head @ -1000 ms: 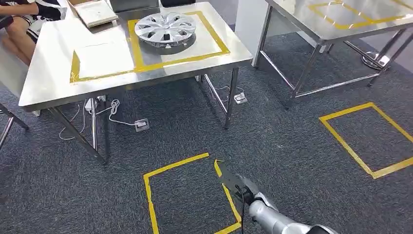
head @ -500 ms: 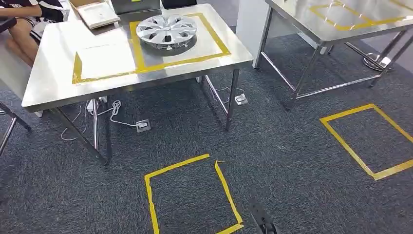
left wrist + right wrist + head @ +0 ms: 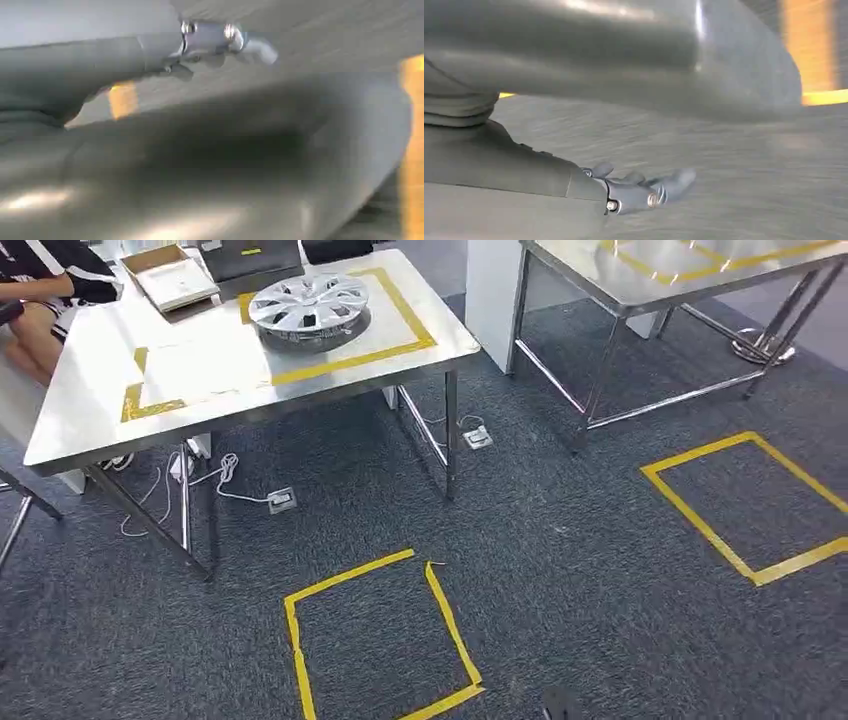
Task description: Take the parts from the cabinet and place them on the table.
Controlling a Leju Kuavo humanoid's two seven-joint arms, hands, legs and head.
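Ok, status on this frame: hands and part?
Both hands empty, fingers apart: left hand, right hand. Hubcap on table, inside taped square. Person seated at far corner.

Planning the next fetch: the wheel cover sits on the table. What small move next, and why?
Probably turn to find the cabinet: the wheel cover lies inside the tape on the table, and the left hand and right hand hold nothing.

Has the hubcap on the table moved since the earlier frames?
No. The hubcap sits at the same spot inside the yellow tape frame; the camera shifted.
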